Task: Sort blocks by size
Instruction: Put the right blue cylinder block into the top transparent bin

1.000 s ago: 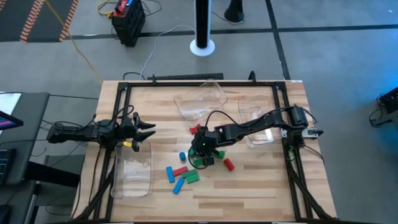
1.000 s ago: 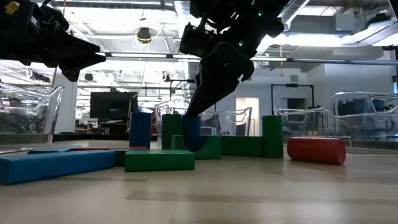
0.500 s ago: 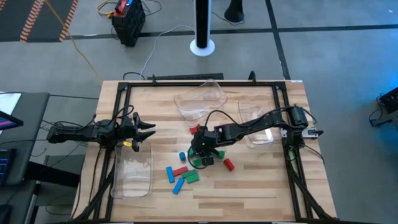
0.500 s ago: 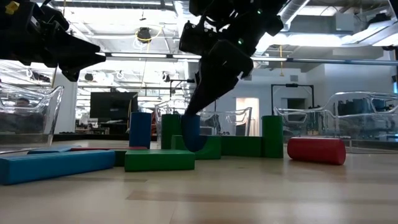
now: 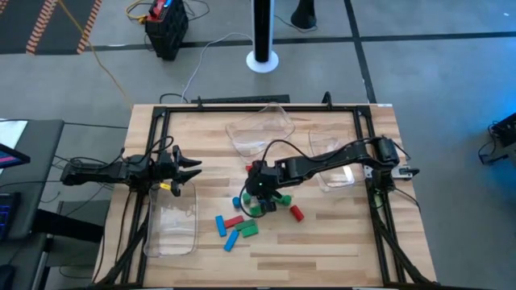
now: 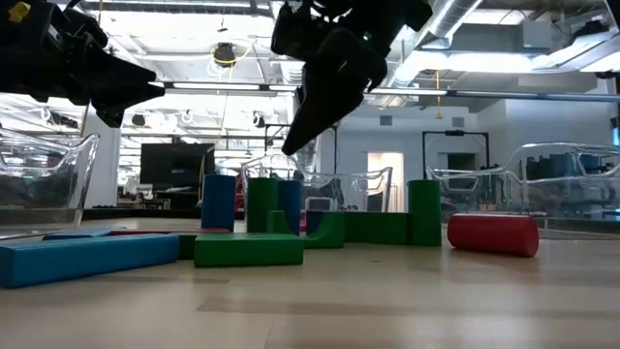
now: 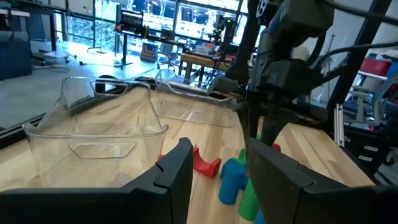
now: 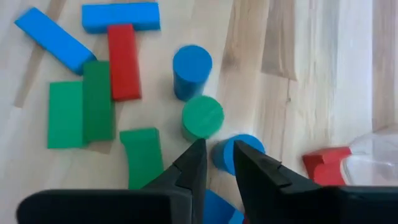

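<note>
Several red, green and blue blocks lie grouped on the wooden table (image 5: pixel 322 242). Among them are a blue cylinder (image 8: pixel 192 65), a green cylinder (image 8: pixel 203 117), a red bar (image 8: pixel 124 59) and a red cylinder (image 6: pixel 492 235) lying on its side. My right gripper (image 8: pixel 217 152) hangs above a second blue cylinder (image 6: pixel 290 206), which stands on its end on the table. Its fingertips (image 6: pixel 291 145) are clear of that cylinder, a narrow gap apart, with nothing between them. My left gripper (image 5: pixel 193 167) waits open at the table's left, level, above the far end of a clear tray (image 5: pixel 172 221).
A clear tray (image 5: pixel 260 129) stands at the far middle of the table. Another clear tray (image 5: pixel 334 165) sits under my right arm. A red arch block (image 5: pixel 251 167) lies just beyond the group. Bare wood stretches along the near edge. A black frame (image 5: pixel 379 201) runs round the table.
My right gripper has risen straight up from the blocks. The blue cylinder that sat between its fingertips has stayed on the table and now stands free beside the green cylinder.
</note>
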